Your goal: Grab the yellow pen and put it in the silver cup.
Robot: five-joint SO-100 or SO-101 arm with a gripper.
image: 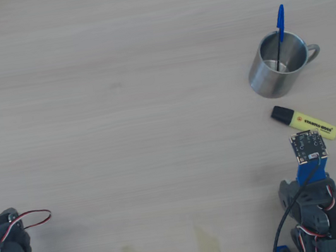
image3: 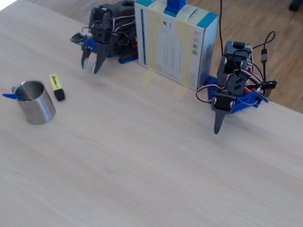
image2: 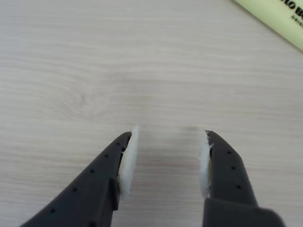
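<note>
Table: pale wood-grain tabletop (image: pixel 120 108) carrying everything.
Silver cup: shiny stainless-steel cylindrical mug (image: pixel 277 65) with a small loop handle, standing upright toward the right edge of the table in the overhead view; in the fixed view it (image3: pixel 35 102) stands near the left edge.
Ballpoint: thin blue-capped pen (image: pixel 280 30) standing slanted inside the cup, cap end sticking out over the rim.
Yellow pen: short chunky yellow highlighter (image: pixel 303 122) with a black cap and black print, lying flat on the table just beside the cup, on the side nearer the arm; the cap end points toward the cup. In the wrist view only a pale yellow stretch of its barrel (image2: pixel 279 21) shows at the top right corner.
Gripper: black two-finger gripper (image2: pixel 168 146) with white pads (image2: pixel 129 158), fingers spread apart with bare table between them, holding nothing; near the yellow pen but apart from it.
Second arm: another dark arm (image3: pixel 230 93) by a blue-edged cardboard box (image3: pixel 176 40) at the table's far edge in the fixed view.
</note>
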